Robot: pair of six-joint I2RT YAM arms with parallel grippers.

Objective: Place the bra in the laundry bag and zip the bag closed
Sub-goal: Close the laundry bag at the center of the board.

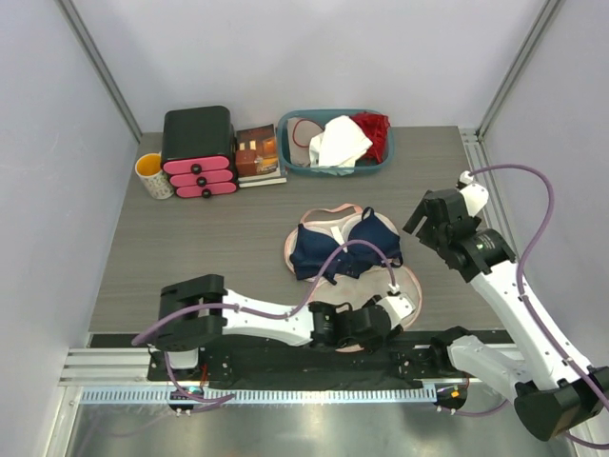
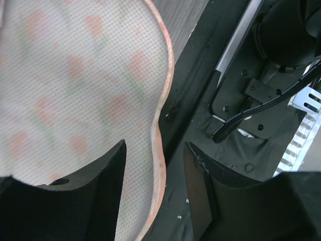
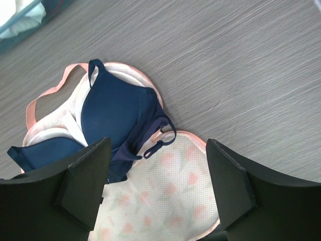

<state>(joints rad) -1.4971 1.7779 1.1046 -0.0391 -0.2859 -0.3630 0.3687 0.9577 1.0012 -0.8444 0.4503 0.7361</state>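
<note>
My left claw (image 2: 155, 150) sat at the near edge of the grey wood-grain counter (image 1: 190, 248), fingers apart and straddling the pink zipper rim of the cream, floral-print mesh laundry bag (image 2: 75, 75) without pinching it. The bag lay spread open mid-counter, and the dark navy padded bra (image 1: 344, 246) rested cups up on its far half, one thin strap trailing onto the near half. My right claw (image 1: 433, 219) hung wide open and empty above the counter's right side, apart from the bag.
</note>
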